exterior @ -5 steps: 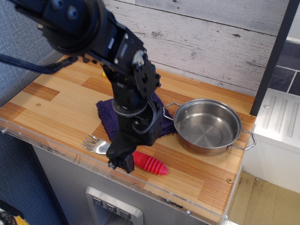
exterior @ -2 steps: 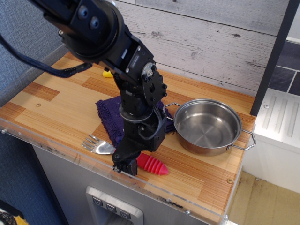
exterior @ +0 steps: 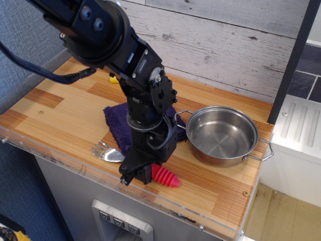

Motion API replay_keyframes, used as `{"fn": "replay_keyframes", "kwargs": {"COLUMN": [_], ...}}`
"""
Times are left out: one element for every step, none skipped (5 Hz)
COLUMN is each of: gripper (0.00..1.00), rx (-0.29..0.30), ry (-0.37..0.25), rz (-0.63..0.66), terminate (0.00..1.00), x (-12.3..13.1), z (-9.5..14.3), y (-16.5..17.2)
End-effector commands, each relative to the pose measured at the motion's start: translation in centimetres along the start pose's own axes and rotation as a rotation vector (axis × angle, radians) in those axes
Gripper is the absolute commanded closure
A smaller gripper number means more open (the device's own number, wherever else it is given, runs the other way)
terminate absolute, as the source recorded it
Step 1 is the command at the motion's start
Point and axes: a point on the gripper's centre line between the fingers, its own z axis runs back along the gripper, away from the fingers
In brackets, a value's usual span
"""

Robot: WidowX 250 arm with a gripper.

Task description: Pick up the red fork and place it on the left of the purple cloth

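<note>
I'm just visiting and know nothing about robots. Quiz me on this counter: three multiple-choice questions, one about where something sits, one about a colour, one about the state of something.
1. Where does the red fork lie?
A. Inside the pot
B. On the wooden counter near its front edge
C. On top of the purple cloth

2. What colour is the fork's handle?
A. Red
B. Green
C. Black

3. What is in the steel pot?
A. The fork
B. A cloth
C. Nothing visible

Answers:
1. B: the silver head and red handle rest on the counter in front of the purple cloth, with the gripper over the fork's middle.
2. A: the ribbed handle showing to the right of the gripper is bright red.
3. C: only the pot's bare shiny bottom shows.
</note>
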Motion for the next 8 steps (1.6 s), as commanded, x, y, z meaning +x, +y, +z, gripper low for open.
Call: {"fn": "replay_keyframes", "kwargs": {"gripper": [1.00, 1.00, 1.00, 1.00, 1.00, 1.00, 1.00, 1.00], "rx": [0.056, 0.081, 0.107, 0.121, 0.146, 0.190, 0.213, 0.205], "ry": [-0.015, -0.026, -0.045, -0.063, -0.056, -0.045, -0.025, 0.005], "rz": [0.011, 0.019, 0.026, 0.042, 0.063, 0.110, 0.192, 0.300], "terminate": [0.00, 0.00, 0.00, 0.00, 0.00, 0.00, 0.00, 0.00], "x": [-1.0, -1.2, -1.4, -1.9, -2.9, -4.7, -7.9, -11.2], "z": [2.2, 3.7, 5.2, 6.7, 7.9, 9.6, 10.2, 9.2], "y": [0.6, 1.1, 1.3, 1.3, 2.4, 4.8, 7.3, 8.7]}}
